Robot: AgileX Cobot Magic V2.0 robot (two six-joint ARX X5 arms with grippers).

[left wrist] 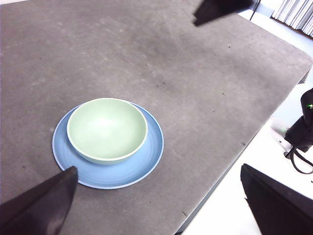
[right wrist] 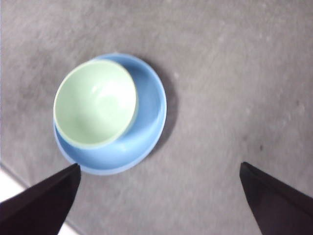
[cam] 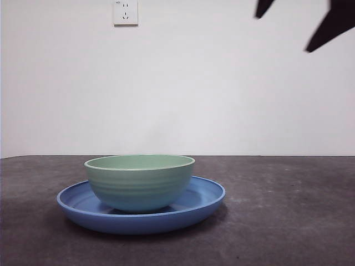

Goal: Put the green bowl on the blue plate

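Bowl [cam: 140, 182] sits on the plate [cam: 202, 206] already, upright, its base touching the plate's floor and set off-centre: in the right wrist view it crowds the plate's rim toward ten o'clock, leaving a wide blue crescent from two round to six. So I judge the placing done, with nothing left but to keep clear. Both my grippers are up and away from the crockery. The left gripper [left wrist: 161, 205] hangs high over the table [left wrist: 205, 88] with its jaws spread wide and nothing between them; the right gripper [right wrist: 159, 198] is the same, jaws parted and empty, looking down on the pair from above. One dark tip at the top of the left wrist view I take for the right arm, well apart from the bowl. If I had to lift the bowl again, I would treat it as glazed ceramic: stiff, fairly heavy for its size, slick under the pads and liable to chip against the plate. The faint ridges round its outside offer little purchase, so I would pinch the rim, one jaw inside and one outside, at the side facing the wide crescent, where a jaw has room to come down without knocking the plate's raised edge.
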